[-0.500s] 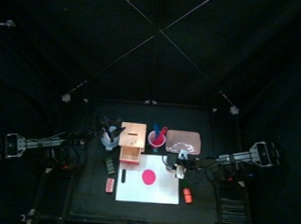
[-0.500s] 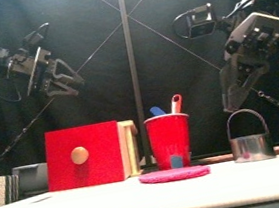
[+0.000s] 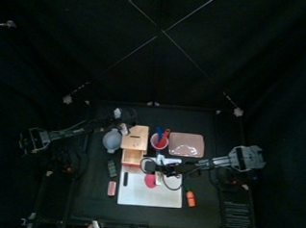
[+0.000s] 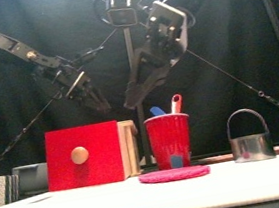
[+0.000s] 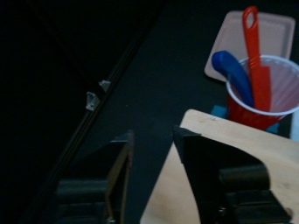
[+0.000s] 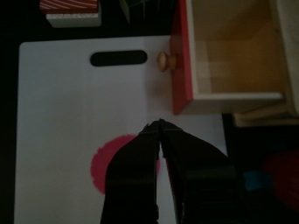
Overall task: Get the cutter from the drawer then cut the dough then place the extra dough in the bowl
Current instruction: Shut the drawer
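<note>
1. Since the drawer part of the job looks done, my left gripper (image 5: 155, 138) has no load. Its fingers are parted with nothing between them, and it hangs high over an edge of the wooden box (image 5: 239, 162), clear of the work.
2. The drawer (image 6: 233, 44) stands pulled out with its red front (image 6: 181, 52) toward the white board (image 6: 59, 114). I see nothing inside it.
3. The red cup (image 4: 171, 141) with its two toy knives stands just right of the box and plays no part yet.
4. The dough (image 4: 175, 174) is a flat pink-red disc lying on the board just in front of the cup. It is whole, with no cut showing.
5. My right gripper (image 6: 159, 129) has its fingers pressed together to a point, holding nothing. It hangs well above the bare board between the dough's edge and the drawer front. I judge it must open before it can take anything.
6. The cutter (image 4: 250, 137) is a round metal band with a dark wire handle arching upright. It stands on its rim right of the cup, apart from the dough, and that raised handle looks the easiest part for me to take.
</note>
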`<state>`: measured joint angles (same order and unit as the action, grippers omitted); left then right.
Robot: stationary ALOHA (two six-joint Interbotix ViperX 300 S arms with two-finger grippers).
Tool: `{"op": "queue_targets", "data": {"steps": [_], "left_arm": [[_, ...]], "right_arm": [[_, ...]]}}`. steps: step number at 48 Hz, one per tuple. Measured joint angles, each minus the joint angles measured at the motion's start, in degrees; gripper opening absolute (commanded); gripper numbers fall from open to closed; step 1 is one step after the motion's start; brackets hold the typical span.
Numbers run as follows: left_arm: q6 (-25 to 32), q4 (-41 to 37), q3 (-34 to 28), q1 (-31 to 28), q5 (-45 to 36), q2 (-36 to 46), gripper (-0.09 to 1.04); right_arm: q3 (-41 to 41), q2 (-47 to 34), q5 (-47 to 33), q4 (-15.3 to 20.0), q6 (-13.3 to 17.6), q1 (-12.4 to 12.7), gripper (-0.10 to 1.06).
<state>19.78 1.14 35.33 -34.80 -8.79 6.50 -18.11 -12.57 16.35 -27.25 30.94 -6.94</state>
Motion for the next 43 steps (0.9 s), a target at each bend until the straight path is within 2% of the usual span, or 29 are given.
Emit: {"op": "queue_targets", "data": {"steps": [6, 12, 16, 20, 26, 31, 43], "left_arm": [[0.1, -4.7, -4.7, -0.8, -8.4, -4.0, 0.53], [3.3, -7.1, -10.3, -1.1, -16.1, -7.6, 0.53], [7.6, -4.8, -12.9, -1.3, -20.5, -10.7, 0.53], [13.7, 1.0, -14.5, -1.3, -23.6, -13.1, 0.53], [21.4, 9.8, -15.4, -1.5, -24.3, -13.9, 0.53], [24.3, 14.0, -15.4, -1.8, -24.4, -14.0, 0.53], [24.4, 14.9, -14.9, -1.8, -24.3, -14.2, 0.53]], "right_arm": [[5.2, -4.4, 0.5, -0.2, -0.1, 0.0, 0.18], [9.6, -8.5, 1.5, -0.2, 0.1, -0.2, 0.18], [12.0, -10.7, 3.0, -0.2, 0.0, -0.4, 0.18], [14.0, -12.7, 4.9, -0.3, 0.0, -0.5, 0.18], [15.5, -14.3, 6.8, -0.6, -0.1, -0.5, 0.18], [16.0, -15.1, 7.9, -2.0, 0.1, -0.4, 0.18], [16.3, -15.6, 11.7, -4.6, 0.4, 0.9, 0.18]]}}
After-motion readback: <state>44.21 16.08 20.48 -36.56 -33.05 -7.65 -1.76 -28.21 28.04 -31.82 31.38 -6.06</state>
